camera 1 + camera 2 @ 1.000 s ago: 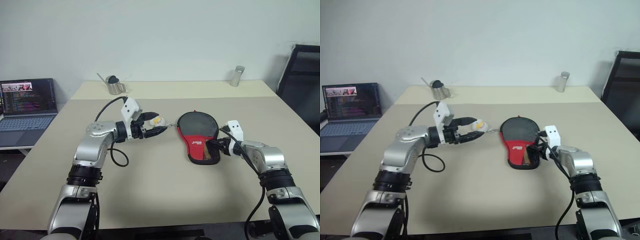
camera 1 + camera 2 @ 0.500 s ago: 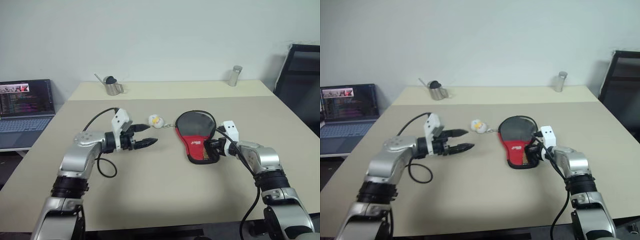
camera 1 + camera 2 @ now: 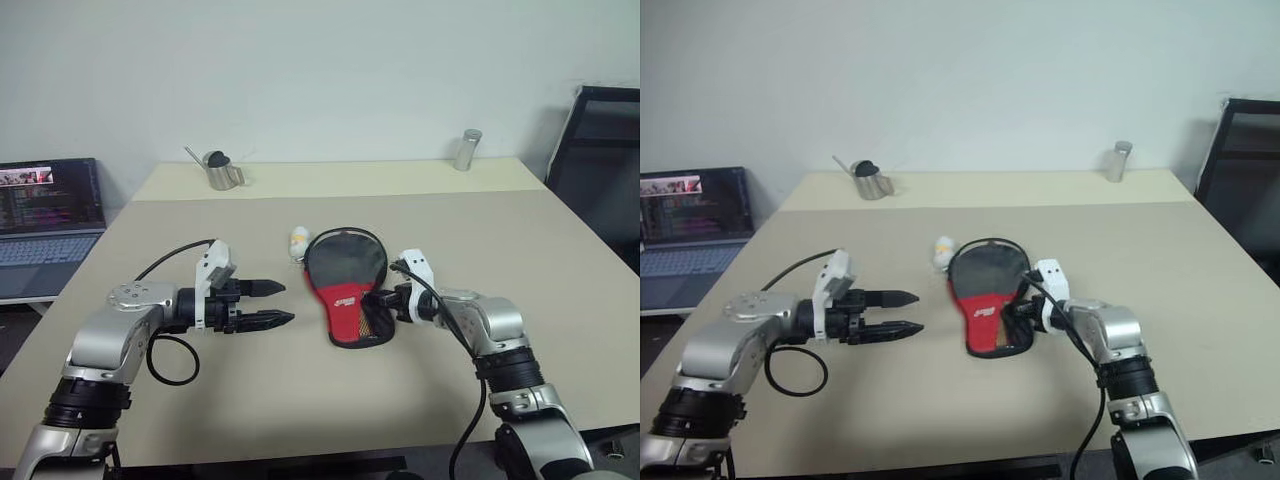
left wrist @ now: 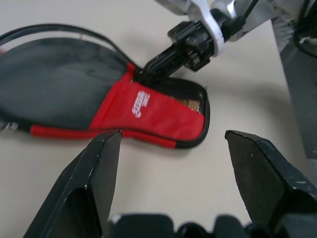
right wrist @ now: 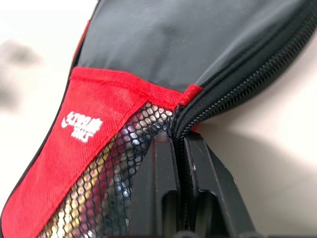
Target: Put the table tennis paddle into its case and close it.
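The case (image 3: 345, 290), a black paddle-shaped pouch with a red panel, white logo and mesh pocket, lies flat on the beige table (image 3: 300, 390). My right gripper (image 3: 378, 298) is shut on the case's zipped edge beside the mesh pocket, and the right wrist view shows the zip (image 5: 237, 91) pinched between its fingers. Something tan shows through the mesh (image 4: 190, 103). The table tennis paddle itself is hidden. My left gripper (image 3: 287, 302) stands open well above the table, left of the case and pointing at it, holding nothing.
A small white ball charm (image 3: 298, 240) lies against the case's far left edge. A metal cup (image 3: 226, 173) and a silver canister (image 3: 466, 150) stand at the table's back. An open laptop (image 3: 50, 210) sits off to the left, and a black chair (image 3: 600, 150) at the right.
My right gripper has dragged the case to the left across the table. My left gripper has drawn back from the white ball to the left and down, still open.
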Robot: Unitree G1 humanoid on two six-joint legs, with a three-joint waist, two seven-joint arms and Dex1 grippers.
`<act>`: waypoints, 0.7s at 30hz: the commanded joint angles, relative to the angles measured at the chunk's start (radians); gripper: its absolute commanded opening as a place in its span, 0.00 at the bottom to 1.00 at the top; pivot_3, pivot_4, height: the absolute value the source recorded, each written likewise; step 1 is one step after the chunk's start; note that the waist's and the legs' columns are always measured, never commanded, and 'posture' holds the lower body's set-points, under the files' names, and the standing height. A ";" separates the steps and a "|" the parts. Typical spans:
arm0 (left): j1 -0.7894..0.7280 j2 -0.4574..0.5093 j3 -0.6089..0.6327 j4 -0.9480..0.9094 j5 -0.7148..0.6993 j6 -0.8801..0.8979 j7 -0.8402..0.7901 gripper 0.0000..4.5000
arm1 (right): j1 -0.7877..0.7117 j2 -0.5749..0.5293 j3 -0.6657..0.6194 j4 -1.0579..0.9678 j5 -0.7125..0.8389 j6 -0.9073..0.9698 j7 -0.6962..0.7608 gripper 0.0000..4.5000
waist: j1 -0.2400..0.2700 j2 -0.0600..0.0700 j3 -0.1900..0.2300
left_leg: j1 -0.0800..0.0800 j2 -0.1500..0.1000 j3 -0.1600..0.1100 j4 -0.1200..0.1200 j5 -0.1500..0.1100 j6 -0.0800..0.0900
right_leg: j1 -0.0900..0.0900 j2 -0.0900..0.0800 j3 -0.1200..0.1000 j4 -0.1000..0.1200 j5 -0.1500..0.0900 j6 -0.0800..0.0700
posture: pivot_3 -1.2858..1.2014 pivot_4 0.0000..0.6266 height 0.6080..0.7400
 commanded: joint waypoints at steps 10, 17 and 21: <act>0.122 0.088 0.050 -0.178 -0.109 0.055 -0.046 0.81 | 0.191 0.132 -0.154 -0.543 0.116 0.463 -0.191 0.00 | 0.014 0.000 0.000 | 0.000 0.000 -0.001 -0.001 0.000 0.000 | -0.001 0.000 0.000 0.000 0.000 -0.001 | 0.52 0.24 1.00; 0.169 0.157 0.045 -0.195 -0.119 0.045 -0.110 0.81 | 0.327 0.166 -0.201 -0.747 0.187 0.566 -0.248 0.00 | 0.018 0.000 0.000 | -0.001 0.000 -0.001 -0.001 0.000 0.000 | -0.001 0.000 -0.001 -0.001 -0.001 -0.001 | 0.52 0.24 1.00; 0.176 0.174 0.049 -0.203 -0.132 0.046 -0.123 0.81 | 0.428 0.205 -0.215 -0.830 0.246 0.566 -0.313 0.00 | 0.018 0.000 0.000 | 0.000 0.000 -0.001 -0.001 0.000 0.000 | -0.001 0.000 -0.001 -0.001 -0.001 -0.001 | 0.52 0.24 1.00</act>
